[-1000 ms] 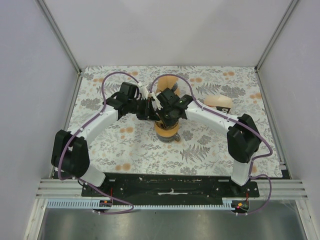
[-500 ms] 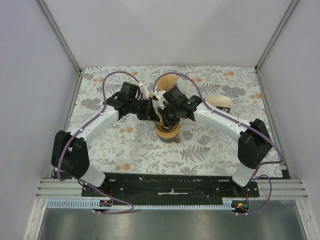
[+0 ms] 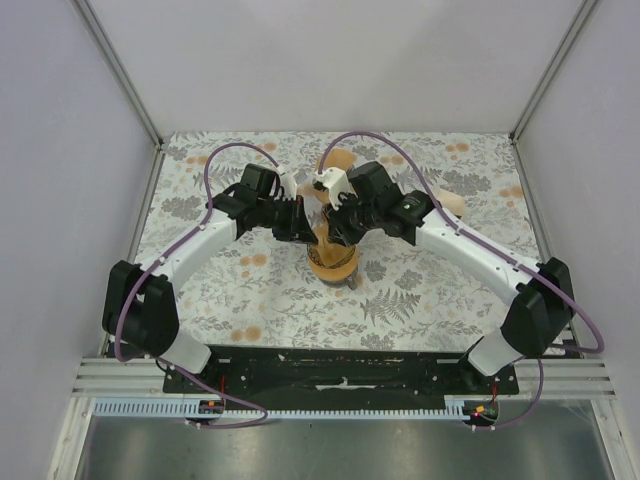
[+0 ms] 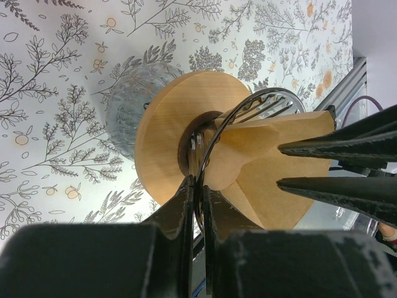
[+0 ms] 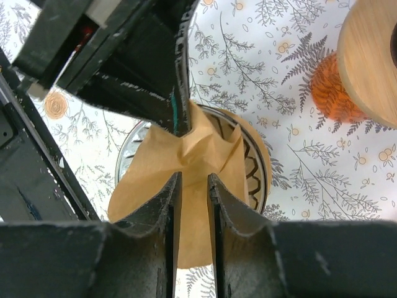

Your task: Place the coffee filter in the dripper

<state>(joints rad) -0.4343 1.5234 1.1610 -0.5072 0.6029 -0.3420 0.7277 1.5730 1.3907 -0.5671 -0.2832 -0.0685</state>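
Standing over the brown paper cone coffee filter (image 4: 263, 164) with the two fingers of the right gripper (image 5: 193, 179), with a narrow gap and no paper between them. Not being able to tell whether pressing the paper or only standing over it.

Resting the pointed end of this filter inside the black wire cone dripper (image 5: 251, 162), with the wide end sticking out past the wire rim and leaning toward the right gripper.

Clamping the thin wire rim of the dripper with the left gripper (image 4: 197, 186), both fingers squeezed tight on the wire, just beside the filter paper.

Carrying the dripper through a round pale wooden collar (image 4: 162, 133), sitting on top of a ribbed clear glass carafe (image 4: 127, 102).

Standing upright near the middle of the tabletop (image 3: 250, 300), on a white cloth printed with grey leaves and small orange fruits.

Reaching in from both sides in the top view, with the white arms bent and the two grippers meeting close together over the carafe.

Showing also, at the upper right of the right wrist view, a second pale wooden disc (image 5: 372, 56) above an orange ribbed glass piece (image 5: 332, 87), apart from the dripper.
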